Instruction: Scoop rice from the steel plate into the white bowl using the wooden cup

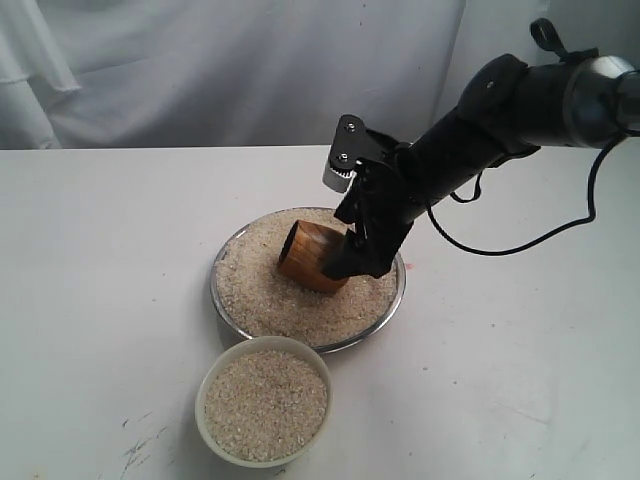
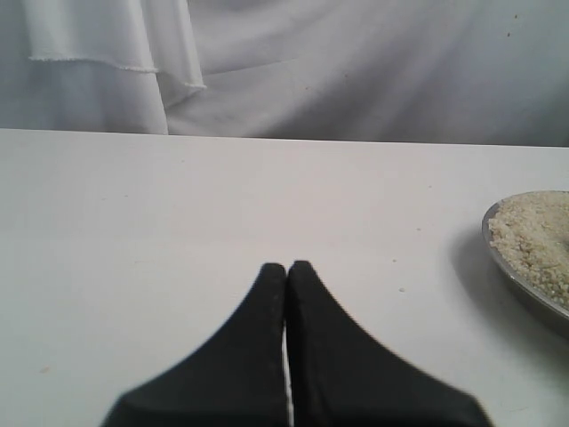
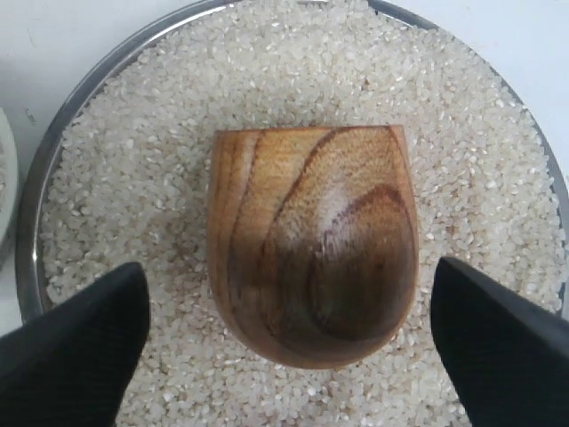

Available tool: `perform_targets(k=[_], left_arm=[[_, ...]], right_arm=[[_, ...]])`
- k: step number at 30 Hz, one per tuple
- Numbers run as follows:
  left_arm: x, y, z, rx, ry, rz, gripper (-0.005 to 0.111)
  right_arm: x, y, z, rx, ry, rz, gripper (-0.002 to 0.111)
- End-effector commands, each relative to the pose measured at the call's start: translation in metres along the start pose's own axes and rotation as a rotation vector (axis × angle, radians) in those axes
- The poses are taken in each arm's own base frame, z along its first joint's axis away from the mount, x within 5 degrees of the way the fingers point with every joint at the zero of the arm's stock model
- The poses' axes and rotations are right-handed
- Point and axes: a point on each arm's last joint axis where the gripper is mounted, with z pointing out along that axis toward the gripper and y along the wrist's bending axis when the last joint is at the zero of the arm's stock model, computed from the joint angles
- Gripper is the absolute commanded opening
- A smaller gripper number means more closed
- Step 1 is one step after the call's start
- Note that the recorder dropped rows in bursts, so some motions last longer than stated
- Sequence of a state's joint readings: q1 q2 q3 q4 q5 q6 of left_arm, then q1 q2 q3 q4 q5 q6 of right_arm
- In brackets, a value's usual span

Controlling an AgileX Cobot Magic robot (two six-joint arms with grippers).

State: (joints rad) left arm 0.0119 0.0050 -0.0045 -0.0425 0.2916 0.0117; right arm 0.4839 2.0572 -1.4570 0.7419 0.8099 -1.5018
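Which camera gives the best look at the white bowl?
The exterior view: the whole white bowl shows, rim and contents. The right wrist view catches only a rim sliver; the left wrist view misses it.

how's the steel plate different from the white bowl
The steel plate is wide, shallow, shiny metal; the white bowl is smaller, deeper and cream-white. The plate has a thin rim, the bowl a thick one. The plate's rice carries the wooden cup on its side; the bowl holds rice only. Both are round.
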Motion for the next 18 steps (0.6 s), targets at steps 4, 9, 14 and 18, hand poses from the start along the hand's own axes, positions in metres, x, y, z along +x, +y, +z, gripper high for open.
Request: perform_targets(k=[4,9,14,18], left_arm=[[0.0007,-0.0001,0.0000,0.002,-0.007,-0.004,0.000],[0.0007,-0.0001,0.0000,0.002,-0.007,-0.004,0.000],[0.0007,-0.0001,0.0000,0.002,-0.007,-0.004,0.000],[0.0007,-0.0001,0.0000,0.002,-0.007,-0.004,0.000]], right_arm=[[-0.0024,-0.0014,-0.0033,-0.005,-0.029,0.106,0.078],[-0.0050,-0.0019,-0.0034,-0.001,-0.059,0.134,0.078],[-0.0049,-0.0015,-0.0034,-0.006,-0.057,0.126,0.082],[-0.0034,-0.0020,-0.0033,0.001,-0.041,0.102,0.091]])
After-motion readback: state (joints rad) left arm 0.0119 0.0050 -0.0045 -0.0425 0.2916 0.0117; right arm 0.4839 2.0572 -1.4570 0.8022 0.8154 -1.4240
